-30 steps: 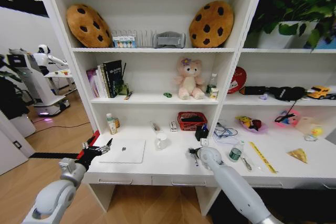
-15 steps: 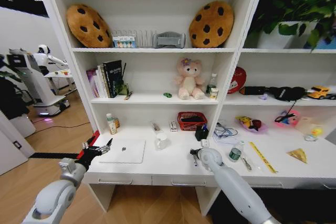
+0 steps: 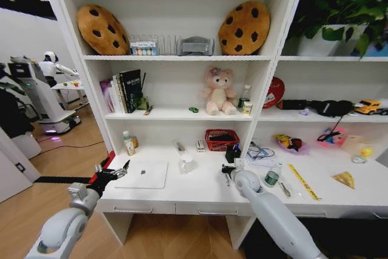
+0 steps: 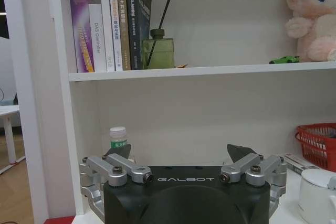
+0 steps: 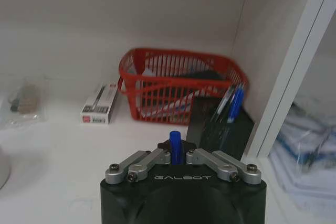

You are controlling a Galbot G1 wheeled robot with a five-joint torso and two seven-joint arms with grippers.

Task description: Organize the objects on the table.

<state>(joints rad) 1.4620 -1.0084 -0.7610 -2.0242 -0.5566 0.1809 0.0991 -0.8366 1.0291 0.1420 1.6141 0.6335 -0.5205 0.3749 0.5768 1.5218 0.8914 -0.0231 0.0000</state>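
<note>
The tall white shelves (image 3: 176,40) rise from the back of the long white table (image 3: 200,189), which carries most of the clutter. On the table's left part lies the silver-white laptop (image 3: 144,174), closed and flat, with a white mug (image 3: 186,162) just beside its right edge. Behind the laptop, against the shelf upright, stand small bottles (image 3: 129,142). A red basket (image 3: 221,139) sits at the back near the dividing panel, with a small flat box (image 5: 99,110) lying just beside it and a black pen holder (image 5: 220,129) with blue pens in it on its other side. On the right part of the table a yellow ruler (image 3: 303,181) lies slanted, and a yellow wedge (image 3: 344,179) rests well apart from it toward the right end. A tiny green toy (image 3: 193,110) sits on the middle shelf beside the pink plush bear (image 3: 218,92).

The left claw (image 3: 113,171) hovers at the table's left front corner, just beside the laptop's left edge; in the left wrist view its fingers (image 4: 118,169) are spread wide and released, holding nothing. The right claw (image 3: 227,173) is above the table in front of the pen holder, clenched on a blue pen (image 5: 175,147) that stands upright between its closed jaws.
</note>
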